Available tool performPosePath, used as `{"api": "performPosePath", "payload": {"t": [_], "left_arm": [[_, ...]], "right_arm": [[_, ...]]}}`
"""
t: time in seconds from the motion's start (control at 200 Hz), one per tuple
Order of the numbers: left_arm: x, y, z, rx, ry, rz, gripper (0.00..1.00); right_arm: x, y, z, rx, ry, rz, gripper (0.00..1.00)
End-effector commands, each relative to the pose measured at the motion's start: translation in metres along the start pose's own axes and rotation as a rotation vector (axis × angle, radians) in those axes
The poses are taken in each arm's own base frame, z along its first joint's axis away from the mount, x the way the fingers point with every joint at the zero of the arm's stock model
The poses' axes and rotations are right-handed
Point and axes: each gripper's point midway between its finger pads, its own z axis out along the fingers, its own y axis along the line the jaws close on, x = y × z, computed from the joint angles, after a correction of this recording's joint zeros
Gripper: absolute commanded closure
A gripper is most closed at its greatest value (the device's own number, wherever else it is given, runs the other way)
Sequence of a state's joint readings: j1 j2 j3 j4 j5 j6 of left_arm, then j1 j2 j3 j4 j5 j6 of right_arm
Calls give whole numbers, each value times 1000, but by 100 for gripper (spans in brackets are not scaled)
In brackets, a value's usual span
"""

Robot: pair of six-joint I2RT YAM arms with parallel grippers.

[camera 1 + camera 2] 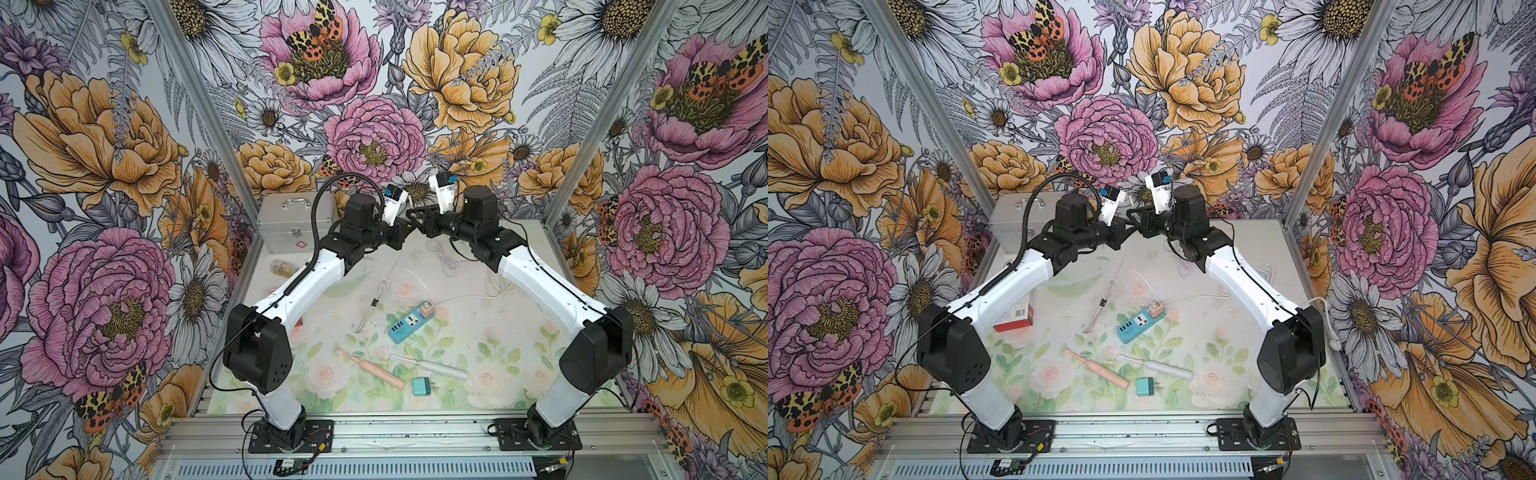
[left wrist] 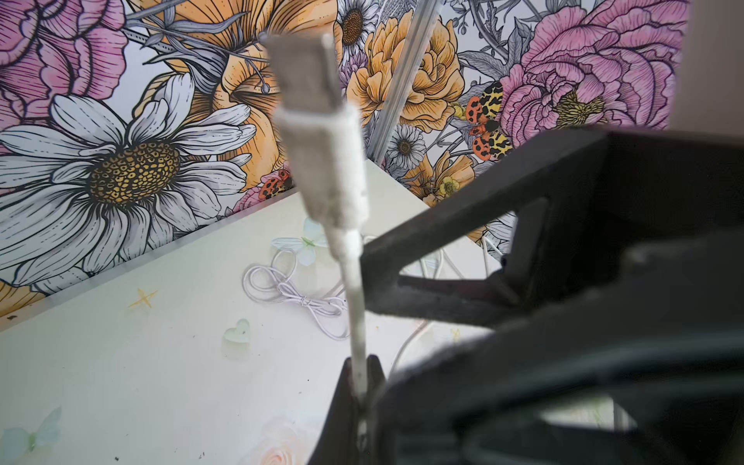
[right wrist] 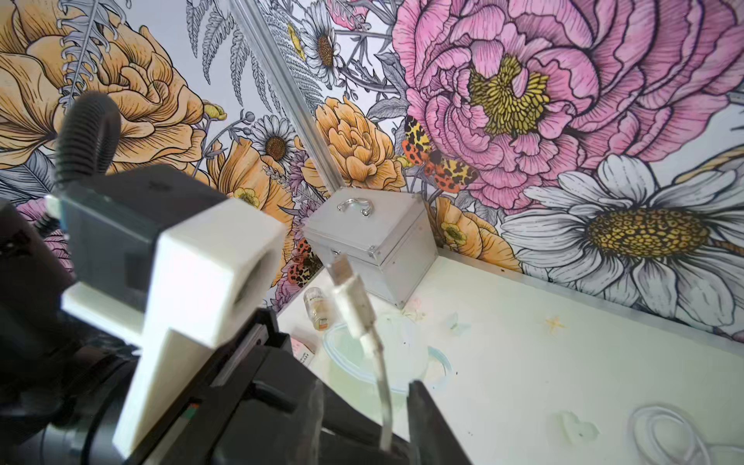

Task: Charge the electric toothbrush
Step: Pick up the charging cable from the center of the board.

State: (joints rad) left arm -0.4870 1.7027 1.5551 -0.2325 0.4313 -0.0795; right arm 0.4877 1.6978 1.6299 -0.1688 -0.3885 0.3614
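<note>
Silver case (image 1: 291,226) lid closed; left gripper (image 2: 362,376) pinches cable (image 2: 356,306); right gripper (image 3: 366,388) jaws apart.

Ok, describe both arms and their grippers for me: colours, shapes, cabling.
Both match: the left arm and right arm have white shells on the long links, bulky black joint housings and black base plates. A ribbed black hose runs along the left arm only. The left gripper and right gripper are black with tapering fingers, each carrying white camera brackets marked blue.
</note>
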Motion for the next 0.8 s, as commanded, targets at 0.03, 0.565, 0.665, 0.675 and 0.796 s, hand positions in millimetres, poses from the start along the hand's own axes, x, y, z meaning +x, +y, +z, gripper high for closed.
{"api": "performPosePath", "payload": {"t": [0.03,0.565,0.665,0.675,0.796], "left_arm": [[-21,-3,-13,-46,-46,10,100],[-17,-6,-14,-38,-40,17,100],[-16,-7,-14,-34,-38,17,100],[-16,-7,-13,-34,-38,16,100],[-16,-8,-13,-28,-37,15,100]], "right_arm": [[-16,-11,7,115,-48,-89,63],[-20,-1,19,204,-71,-256,68],[-25,-2,17,215,-92,-269,70],[-26,-2,17,218,-93,-269,70],[-29,-5,15,239,-104,-288,71]]}}
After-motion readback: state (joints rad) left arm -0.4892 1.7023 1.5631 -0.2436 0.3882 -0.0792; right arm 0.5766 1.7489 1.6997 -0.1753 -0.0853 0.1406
